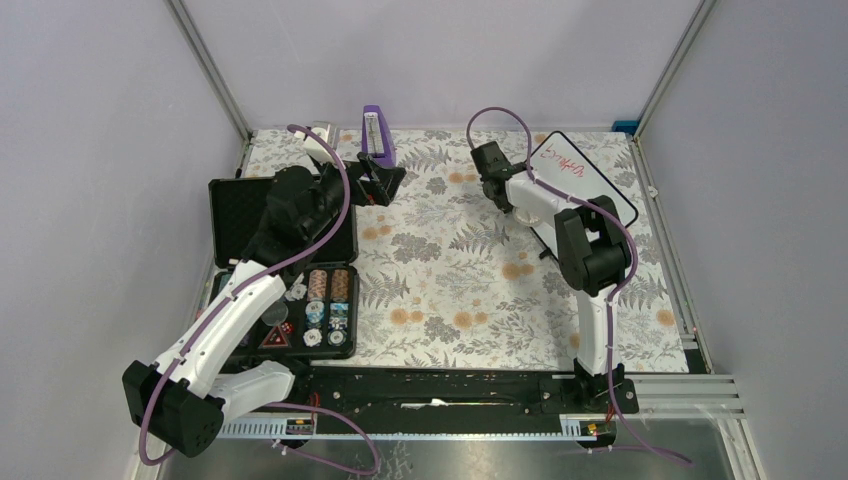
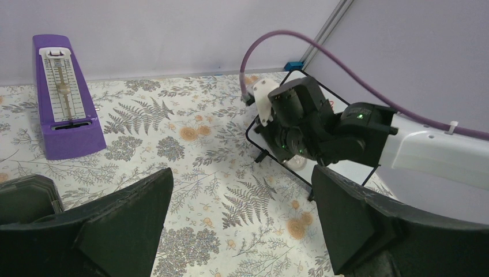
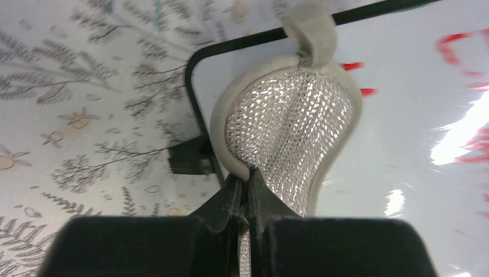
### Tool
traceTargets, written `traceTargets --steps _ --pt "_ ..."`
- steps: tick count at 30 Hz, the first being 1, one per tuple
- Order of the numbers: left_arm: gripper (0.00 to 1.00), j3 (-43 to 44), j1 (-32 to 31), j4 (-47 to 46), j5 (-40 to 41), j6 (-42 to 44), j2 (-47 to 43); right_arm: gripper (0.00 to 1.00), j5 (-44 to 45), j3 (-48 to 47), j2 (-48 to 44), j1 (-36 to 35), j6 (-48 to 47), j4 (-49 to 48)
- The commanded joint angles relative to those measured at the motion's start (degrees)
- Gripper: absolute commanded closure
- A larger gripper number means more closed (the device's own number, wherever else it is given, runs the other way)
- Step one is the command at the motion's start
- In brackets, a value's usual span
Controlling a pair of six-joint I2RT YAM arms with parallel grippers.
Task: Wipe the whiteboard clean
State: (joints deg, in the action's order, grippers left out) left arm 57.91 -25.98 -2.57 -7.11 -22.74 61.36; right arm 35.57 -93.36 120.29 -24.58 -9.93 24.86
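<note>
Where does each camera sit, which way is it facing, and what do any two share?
Top external: above and behind the robot, looking down on the table; left arm and right arm show.
Left wrist: on the left arm, facing across toward the right arm; its open left end effector frames the bottom.
Right wrist: looking down on the whiteboard; the right end effector, shut on the silvery pad, shows.
Shared: all three see the whiteboard.

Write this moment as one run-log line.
right gripper: shut on silvery pad, over whiteboard corner | red writing: present | left gripper: open, empty
</note>
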Motion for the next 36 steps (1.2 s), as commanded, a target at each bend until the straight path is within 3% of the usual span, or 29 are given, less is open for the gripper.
traceTargets --steps 1,5,16,28,32,36 --pt "0.01 1.3 -0.3 -2.5 -0.3 0.2 -0.2 1.0 19.6 -7.0 -6.2 1.7 -5.0 -1.4" --pt "0.01 1.3 -0.3 -2.4 -0.5 0.1 0.0 1.0 25.5 -7.6 -6.3 4.6 -10.1 -5.1" --pt "0.01 1.3 -0.3 -2.5 -0.5 0.1 0.0 1.0 26.6 -1.4 -2.3 8.3 -15.0 -13.6" --pt "0.01 1.3 -0.3 -2.4 -0.7 0.0 0.1 1.0 17.6 5.9 1.5 3.1 -7.1 -9.0" --pt "0.01 1.3 -0.3 -2.4 -0.6 0.0 0.2 1.0 8.5 6.7 -0.5 -0.5 -4.2 -7.8" --pt "0.01 1.2 -0.4 -2.5 -0.4 0.0 0.3 1.0 8.9 4.4 -5.5 -1.2 -2.8 -7.1"
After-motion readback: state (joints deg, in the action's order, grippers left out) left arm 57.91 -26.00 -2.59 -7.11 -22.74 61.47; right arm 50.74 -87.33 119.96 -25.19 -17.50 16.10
